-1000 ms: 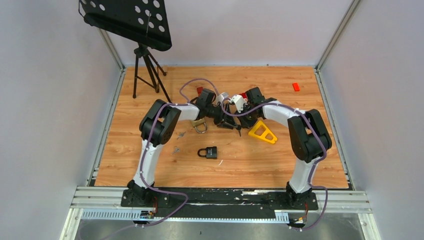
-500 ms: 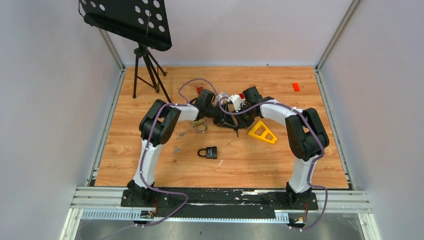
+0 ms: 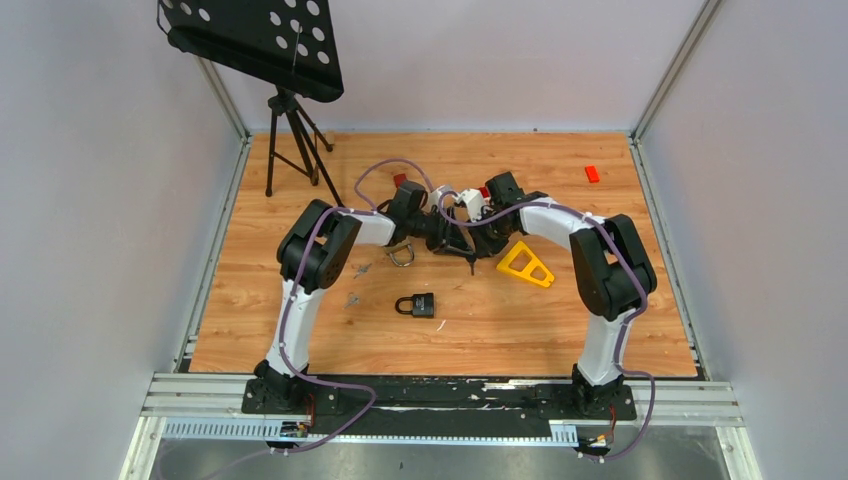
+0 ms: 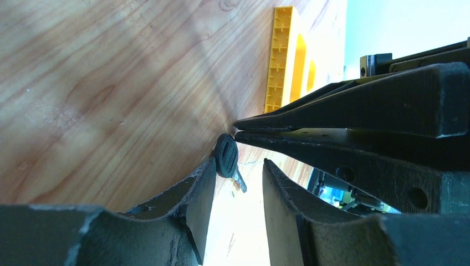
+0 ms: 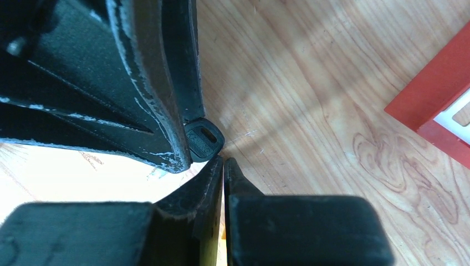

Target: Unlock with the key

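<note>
A small key with a black head (image 4: 226, 157) lies on the wooden table, touching the tip of one finger of my left gripper (image 4: 239, 163). The left jaws stand open, with a gap much wider than the key. My right gripper (image 5: 223, 160) is shut and empty, and its tip rests on the table just beside the key head (image 5: 202, 139). From above, both grippers meet mid-table, the left (image 3: 462, 250) against the right (image 3: 478, 243). A black padlock (image 3: 417, 305) lies closer to the arm bases. A brass padlock (image 3: 400, 254) lies under the left arm.
A yellow triangular piece (image 3: 525, 263) lies just right of the grippers, also in the left wrist view (image 4: 288, 55). Red blocks lie behind the arms (image 3: 400, 180) and at the far right (image 3: 592, 173). A red-framed piece (image 5: 438, 105) shows at right. A tripod stand (image 3: 290, 140) stands at the back left.
The right arm has shifted a little to the left, bringing its shut gripper closer against the left gripper. The left gripper has barely moved.
</note>
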Robot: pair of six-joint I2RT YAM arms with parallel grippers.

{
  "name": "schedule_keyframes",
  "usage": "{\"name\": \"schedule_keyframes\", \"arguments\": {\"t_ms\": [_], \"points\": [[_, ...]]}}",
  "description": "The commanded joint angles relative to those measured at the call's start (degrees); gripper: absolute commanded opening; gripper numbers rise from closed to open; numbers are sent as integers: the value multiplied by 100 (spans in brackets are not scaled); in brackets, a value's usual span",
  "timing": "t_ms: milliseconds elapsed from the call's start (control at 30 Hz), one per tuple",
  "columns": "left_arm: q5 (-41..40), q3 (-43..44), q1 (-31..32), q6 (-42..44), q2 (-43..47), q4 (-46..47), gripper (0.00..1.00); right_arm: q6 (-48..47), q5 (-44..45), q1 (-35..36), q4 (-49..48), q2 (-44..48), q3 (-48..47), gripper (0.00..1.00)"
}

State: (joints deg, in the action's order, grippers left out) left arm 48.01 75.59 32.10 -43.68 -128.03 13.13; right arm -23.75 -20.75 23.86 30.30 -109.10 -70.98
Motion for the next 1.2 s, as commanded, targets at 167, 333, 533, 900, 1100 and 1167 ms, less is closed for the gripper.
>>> {"name": "schedule_keyframes", "arguments": {"t_ms": [167,333,533,900,1100,1167], "points": [[-314,-735,108,-306,19,92,45,563,-432,43,-90,-307,-184,4],[-391,-1098,121,-741,274,398,44,867,-527,-38,-121,-413,-233,3],[-525,-1199,135,-967,385,455,48,967,-484,-100,-200,-396,-143,2],[-764,-1085,100,-365,533,-66,50,421,-903,-609,164,313,-34,13],[-917,-969,22,27,638,-329,52,78,-1273,-606,309,843,223,21],[-950,-906,-36,128,639,-420,52,8,-1316,-567,349,931,282,21]]}}
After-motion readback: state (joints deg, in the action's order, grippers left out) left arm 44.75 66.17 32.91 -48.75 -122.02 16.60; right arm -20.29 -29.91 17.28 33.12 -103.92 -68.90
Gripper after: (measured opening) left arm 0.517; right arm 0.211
